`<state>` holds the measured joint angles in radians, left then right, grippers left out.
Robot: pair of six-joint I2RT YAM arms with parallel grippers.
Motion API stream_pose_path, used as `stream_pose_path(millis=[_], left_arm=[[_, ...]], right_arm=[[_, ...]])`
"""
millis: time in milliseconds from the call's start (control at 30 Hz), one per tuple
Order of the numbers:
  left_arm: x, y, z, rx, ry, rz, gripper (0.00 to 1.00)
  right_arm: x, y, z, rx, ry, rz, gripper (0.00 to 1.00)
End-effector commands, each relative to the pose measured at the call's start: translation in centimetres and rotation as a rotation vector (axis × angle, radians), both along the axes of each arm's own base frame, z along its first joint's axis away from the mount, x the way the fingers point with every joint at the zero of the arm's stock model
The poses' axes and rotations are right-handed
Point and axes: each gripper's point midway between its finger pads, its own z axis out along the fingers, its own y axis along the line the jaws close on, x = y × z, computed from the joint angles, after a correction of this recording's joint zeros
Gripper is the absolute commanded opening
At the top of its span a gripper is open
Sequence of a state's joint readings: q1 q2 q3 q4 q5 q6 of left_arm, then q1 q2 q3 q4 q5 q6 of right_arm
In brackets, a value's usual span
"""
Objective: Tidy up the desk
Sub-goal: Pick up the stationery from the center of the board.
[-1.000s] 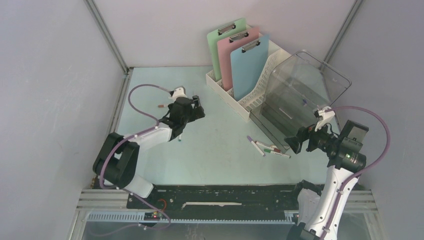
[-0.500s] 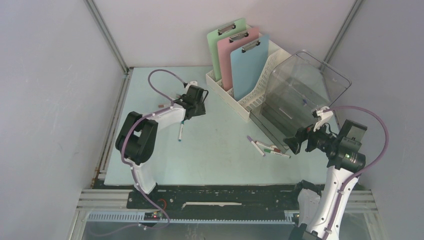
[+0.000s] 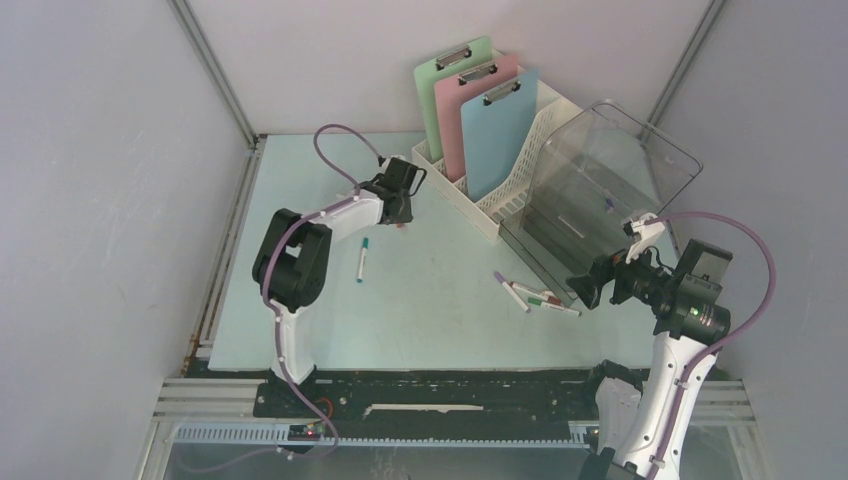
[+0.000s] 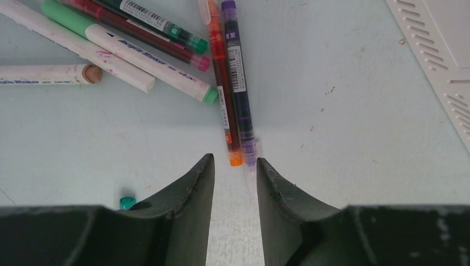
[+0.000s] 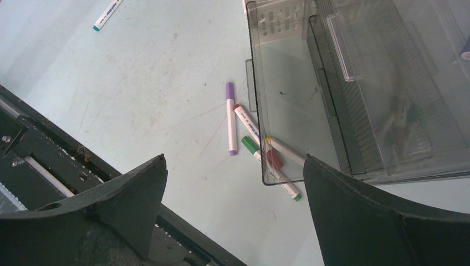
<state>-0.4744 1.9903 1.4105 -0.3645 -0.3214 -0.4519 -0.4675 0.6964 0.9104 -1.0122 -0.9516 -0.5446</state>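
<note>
Large flat pale mint-blue desk (image 3: 440, 310) spans the work area under both arms. Clear plastic bin (image 3: 610, 180) sits at R-rear, touching white slotted file rack (image 3: 455, 195). R gripper (image 5: 234, 159): jaws spread wide, empty, above desk nr bin front. L gripper (image 4: 233, 166): jaws set to a slim gap, nothing pinched. Ends of translucent orange pen (image 4: 221, 83) and purple pen (image 4: 238, 83) lie at jaw mouth.

Left gripper (image 3: 398, 212) low beside white rack (image 3: 505, 200); markers (image 3: 535, 296) near clear bin (image 3: 610, 170)
</note>
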Motion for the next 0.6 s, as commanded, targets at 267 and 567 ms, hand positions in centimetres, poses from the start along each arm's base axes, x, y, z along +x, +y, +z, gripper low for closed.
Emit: stream_pose_path(millis=[267,567], left_arm=[[1.7,1.2,-0.1,0.056,0.019,0.017,0.33],[1.9,0.9,-0.9,0.034,0.04,0.009,0.32]], right_arm=[[0.1,0.1,0.2,-0.009,-0.02,0.008,1.0],[0.2,0.0,0.2,-0.007,-0.017,0.009,1.0]])
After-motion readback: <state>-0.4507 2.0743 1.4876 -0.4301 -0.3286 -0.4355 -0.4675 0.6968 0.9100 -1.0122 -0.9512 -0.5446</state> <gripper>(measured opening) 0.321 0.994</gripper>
